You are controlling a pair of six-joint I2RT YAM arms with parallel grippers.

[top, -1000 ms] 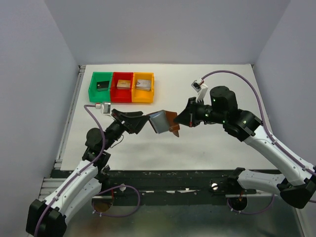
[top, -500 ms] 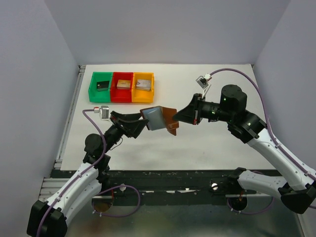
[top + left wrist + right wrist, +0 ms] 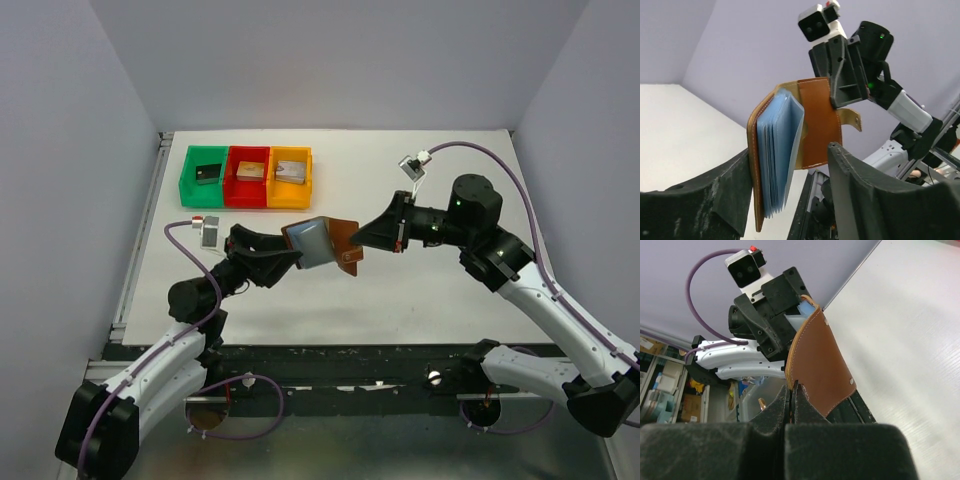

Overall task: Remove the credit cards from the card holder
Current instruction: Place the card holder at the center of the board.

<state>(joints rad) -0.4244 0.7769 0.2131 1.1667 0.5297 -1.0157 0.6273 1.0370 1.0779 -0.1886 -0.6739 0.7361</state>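
Above the middle of the bench (image 3: 420, 300), in the overhead view, we are watching the card holder (image 3: 325, 243) hanging in the air between the two arms. It is well apart from the green tray (image 3: 205, 176), the red tray (image 3: 248, 177) and the orange tray (image 3: 290, 179) at the far left. The right hand (image 3: 366, 238) is pinching the brown flap from the right, and the left hand (image 3: 284, 256) is reaching in at the pale blue side.

Over to the left wrist view: the card holder (image 3: 815, 125) is standing open on edge, with a fan of light blue sleeves (image 3: 781, 150) swelling out of the leather. The left hand (image 3: 790, 175) is spread, one finger on each side of that fan, and we cannot tell whether either pad is touching. The right hand (image 3: 839, 95) is gripping the far flap up high, with the snap tab (image 3: 854, 120) sticking out loose beside it. No credit cards are showing, so we are guessing they sit inside the sleeves.

Now the right wrist view: the right hand (image 3: 791, 390) is pressed together on the stitched edge of the card holder (image 3: 817, 360), with the left hand (image 3: 772, 327) behind it.

We are judging this a light, floppy thing. The soft leather hinges at the fold and the thin sleeves look slick, while any card inside should be stiff and slippery. The place to take hold is a single card's edge at a sleeve mouth, not the whole fan. A tug on the whole fan could drag the leather out of that one-edge pinch.
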